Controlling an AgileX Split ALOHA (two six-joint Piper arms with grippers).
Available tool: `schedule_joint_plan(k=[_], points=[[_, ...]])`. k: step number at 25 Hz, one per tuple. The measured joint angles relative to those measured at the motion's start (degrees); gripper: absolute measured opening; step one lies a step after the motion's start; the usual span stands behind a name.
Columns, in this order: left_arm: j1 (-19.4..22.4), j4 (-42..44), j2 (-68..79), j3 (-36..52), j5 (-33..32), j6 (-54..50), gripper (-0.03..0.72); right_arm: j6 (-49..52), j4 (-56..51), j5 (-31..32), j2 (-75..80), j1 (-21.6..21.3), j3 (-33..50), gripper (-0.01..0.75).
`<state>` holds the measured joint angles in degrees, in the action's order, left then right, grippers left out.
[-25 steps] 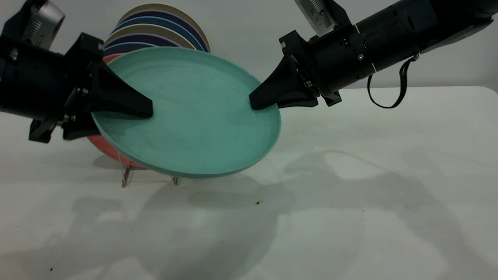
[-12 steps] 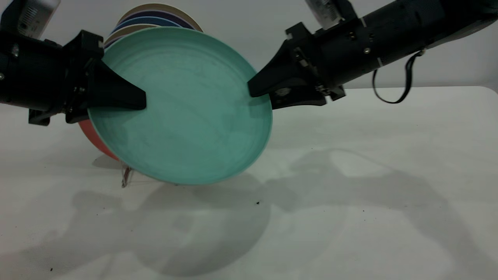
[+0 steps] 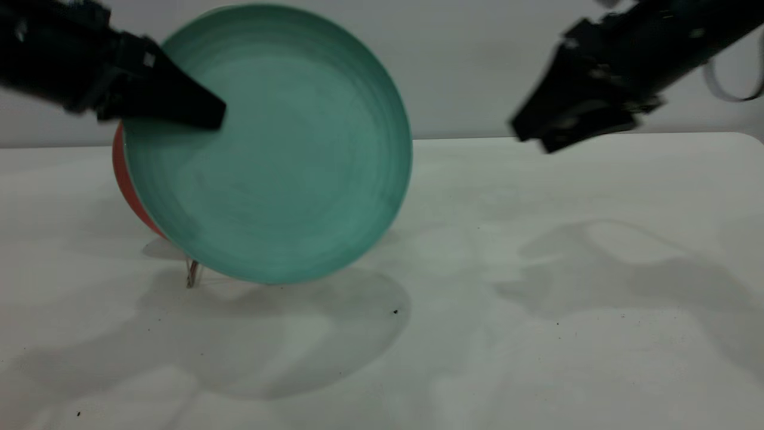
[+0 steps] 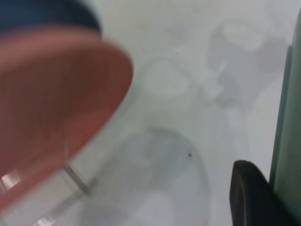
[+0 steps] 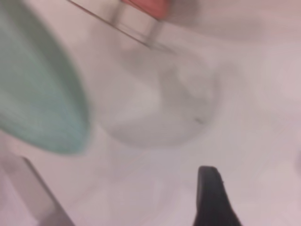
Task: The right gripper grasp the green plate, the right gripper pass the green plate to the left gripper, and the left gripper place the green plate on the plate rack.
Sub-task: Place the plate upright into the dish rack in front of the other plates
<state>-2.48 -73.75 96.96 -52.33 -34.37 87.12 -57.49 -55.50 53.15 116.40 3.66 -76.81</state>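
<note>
The green plate is held nearly upright above the table, its face to the exterior camera. My left gripper is shut on its upper left rim, one finger in front and the other hidden behind. In the left wrist view the plate's rim lies against one finger. The plate stands just in front of the plate rack, of which only a bit of wire shows below it. My right gripper is open and empty, up at the right, well clear of the plate. The right wrist view shows the plate off to one side.
A salmon-pink plate stands in the rack right behind the green plate; it also shows in the left wrist view with a darker blue plate behind it. The white table spreads to the right and front.
The right gripper let go of the green plate and drew back up and to the right. The left gripper lifted the plate and tipped it nearly upright in front of the rack.
</note>
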Motion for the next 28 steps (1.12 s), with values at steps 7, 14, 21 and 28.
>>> schedule_joint_plan(k=[7, 14, 21, 28], points=[[0.0, 23.32, -0.07, -12.87, -8.49, 8.71, 0.118, 7.84, 13.71, -0.05, -1.44, -2.86, 0.0, 0.473], [0.0, 36.4, -0.07, -19.16, -5.51, 11.99, 0.118, 9.58, 17.14, -0.05, -1.44, -2.86, 0.0, 0.473], [0.0, 38.48, -0.07, -19.52, 2.61, 13.72, 0.118, 10.56, 17.23, -0.05, -1.44, -2.86, 0.0, 0.473], [0.0, 38.48, -0.07, -19.52, 3.39, 19.06, 0.118, 11.03, 17.26, -0.05, -1.44, -2.86, 0.0, 0.473]])
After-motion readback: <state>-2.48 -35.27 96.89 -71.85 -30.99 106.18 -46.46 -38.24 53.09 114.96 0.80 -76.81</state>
